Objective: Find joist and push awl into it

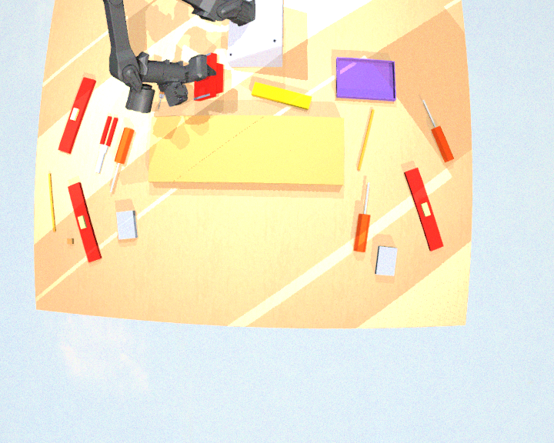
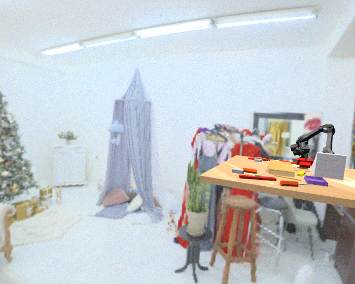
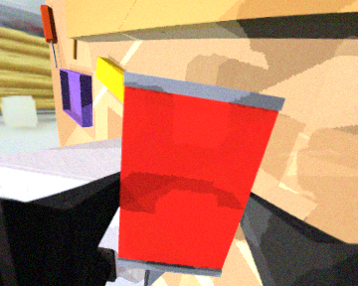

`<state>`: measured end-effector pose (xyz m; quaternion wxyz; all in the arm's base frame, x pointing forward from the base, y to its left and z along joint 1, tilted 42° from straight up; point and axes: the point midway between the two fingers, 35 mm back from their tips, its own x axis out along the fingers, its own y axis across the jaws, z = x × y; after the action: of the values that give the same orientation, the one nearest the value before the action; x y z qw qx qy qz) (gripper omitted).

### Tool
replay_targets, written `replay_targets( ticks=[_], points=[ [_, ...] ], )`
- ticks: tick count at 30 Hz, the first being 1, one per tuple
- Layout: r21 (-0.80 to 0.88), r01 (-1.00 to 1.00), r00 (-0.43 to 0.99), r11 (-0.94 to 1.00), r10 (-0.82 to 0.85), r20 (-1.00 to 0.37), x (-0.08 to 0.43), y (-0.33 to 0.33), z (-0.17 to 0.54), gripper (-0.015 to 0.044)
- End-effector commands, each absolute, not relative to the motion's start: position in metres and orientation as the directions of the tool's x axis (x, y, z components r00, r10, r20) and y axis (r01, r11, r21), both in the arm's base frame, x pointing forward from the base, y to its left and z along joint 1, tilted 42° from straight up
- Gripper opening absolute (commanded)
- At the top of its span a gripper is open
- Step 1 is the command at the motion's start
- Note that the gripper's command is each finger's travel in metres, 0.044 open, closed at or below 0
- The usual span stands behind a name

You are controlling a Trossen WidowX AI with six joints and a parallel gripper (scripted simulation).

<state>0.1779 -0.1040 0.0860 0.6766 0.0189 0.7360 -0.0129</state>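
Note:
My gripper (image 1: 203, 77) (image 3: 182, 185) is shut on a red block with grey end strips, which looks like the stud finder (image 1: 208, 88) (image 2: 304, 162) (image 3: 191, 144). It is behind the left part of the panel; its exact height is unclear. The floor panel (image 1: 258, 152) (image 2: 279, 168) (image 3: 199, 15) is a plain yellow slab; no joist or hole shows. The purple tray (image 1: 369, 83) (image 2: 316, 180) (image 3: 76, 94) looks empty. Orange-handled tools with thin shafts lie at the left (image 1: 123, 148), front right (image 1: 362, 231) and far right (image 1: 442, 144); I cannot tell which is the awl.
A yellow bar (image 1: 281, 95) (image 3: 110, 76) lies behind the panel. A tall pale box (image 1: 256, 39) (image 2: 330, 165) stands at the back. Red levels (image 1: 77, 124) (image 1: 88, 235) (image 1: 429, 221), grey blocks (image 1: 126, 224) (image 1: 386, 261) and pencils (image 1: 365, 138) (image 1: 51, 203) lie around.

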Motion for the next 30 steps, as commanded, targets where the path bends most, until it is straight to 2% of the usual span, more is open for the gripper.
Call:
replay_targets(
  ticks=[1, 13, 30],
  points=[
    [0.044, 0.040, -0.079, 0.998, 0.047, -0.996, 0.179, -0.103, 0.087, 0.0000],
    [0.123, 0.040, -0.061, 0.992, 0.126, -0.990, 0.180, -0.106, 0.088, 0.0000],
    [0.107, 0.049, -0.058, 0.993, 0.110, -0.992, 0.179, -0.128, 0.068, 0.0000]
  ],
)
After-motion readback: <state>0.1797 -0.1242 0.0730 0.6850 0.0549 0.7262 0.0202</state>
